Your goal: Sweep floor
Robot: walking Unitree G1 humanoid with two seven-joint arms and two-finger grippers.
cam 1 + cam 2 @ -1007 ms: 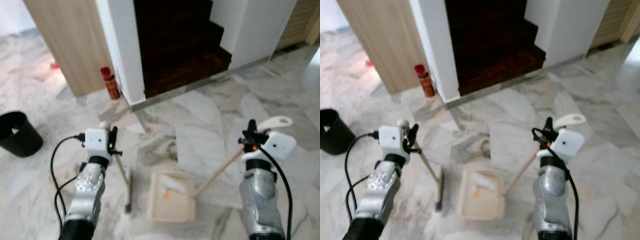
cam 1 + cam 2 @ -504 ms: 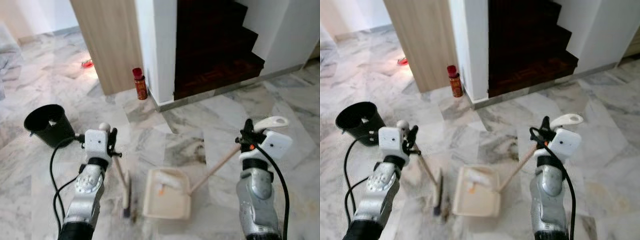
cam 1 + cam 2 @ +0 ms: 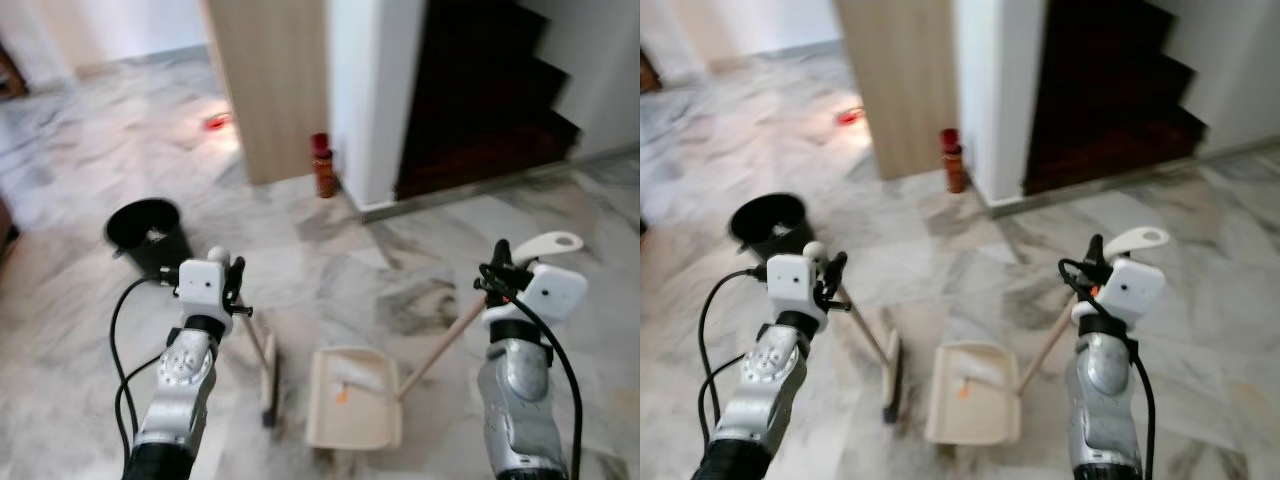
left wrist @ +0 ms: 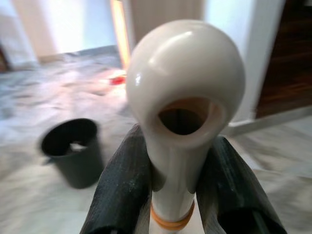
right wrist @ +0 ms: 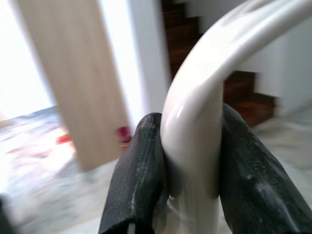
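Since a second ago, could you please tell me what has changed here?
Only the view turned left: the black bin now shows fully. The left gripper still clamps the broom handle, the right gripper the dustpan handle; the dustpan stays beside the broom.

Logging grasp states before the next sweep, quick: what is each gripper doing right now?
Left gripper: jaws closed on the broom handle.
Right gripper: jaws closed on the dustpan handle.

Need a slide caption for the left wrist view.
Left gripper clamps the broom handle; black bin stands on the marble floor behind.
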